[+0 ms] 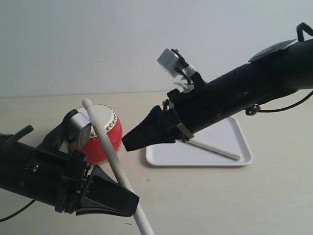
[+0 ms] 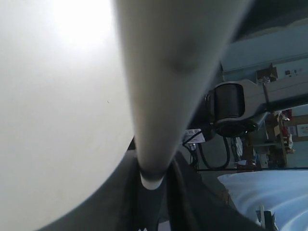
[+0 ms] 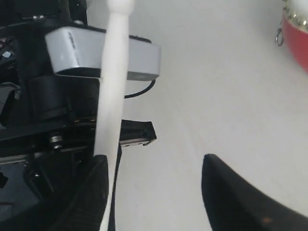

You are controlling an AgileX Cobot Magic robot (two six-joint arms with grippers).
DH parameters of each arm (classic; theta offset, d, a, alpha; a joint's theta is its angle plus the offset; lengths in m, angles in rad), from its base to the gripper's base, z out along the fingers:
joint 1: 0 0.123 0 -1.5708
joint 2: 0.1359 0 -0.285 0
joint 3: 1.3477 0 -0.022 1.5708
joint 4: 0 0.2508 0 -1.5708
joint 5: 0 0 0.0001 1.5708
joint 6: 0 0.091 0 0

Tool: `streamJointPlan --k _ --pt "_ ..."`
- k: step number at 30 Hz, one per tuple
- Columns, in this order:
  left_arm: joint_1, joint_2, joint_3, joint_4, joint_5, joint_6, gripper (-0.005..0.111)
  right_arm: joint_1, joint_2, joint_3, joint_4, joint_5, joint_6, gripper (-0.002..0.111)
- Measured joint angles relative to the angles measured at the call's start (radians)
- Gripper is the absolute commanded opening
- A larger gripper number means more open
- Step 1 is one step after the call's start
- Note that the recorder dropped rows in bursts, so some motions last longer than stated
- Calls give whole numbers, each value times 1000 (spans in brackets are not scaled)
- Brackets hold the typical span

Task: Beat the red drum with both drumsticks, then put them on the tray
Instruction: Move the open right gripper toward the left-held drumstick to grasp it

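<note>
The red drum (image 1: 110,134) stands left of the white tray (image 1: 168,157), partly hidden by my left arm. My left gripper (image 1: 120,198) is low in front of the drum, shut on one drumstick (image 1: 111,152). That stick slants up with its rounded tip over the drum's skin. It fills the left wrist view as a thick drumstick (image 2: 168,72) clamped at the left gripper (image 2: 154,185). The second drumstick (image 1: 217,149) lies on the tray. My right gripper (image 1: 131,142) hovers between drum and tray. In its wrist view the right gripper (image 3: 154,192) is open and holds nothing, with the held drumstick (image 3: 111,86) beside one finger and the drum's edge (image 3: 298,38) in a corner.
The right arm (image 1: 244,93) stretches over the tray from the upper right. The left arm's grey wrist camera (image 1: 80,128) sits in front of the drum. Bare beige tabletop (image 1: 220,200) lies in front of the tray.
</note>
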Motion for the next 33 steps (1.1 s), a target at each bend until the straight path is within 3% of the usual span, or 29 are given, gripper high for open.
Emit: streamJointPlan --k 8,33 --pt "46 0 0 0 1 1 0 -7 -14 -4 -7 57 19 56" --pt "46 0 0 23 2 34 0 67 23 -4 -19 -37 0 56"
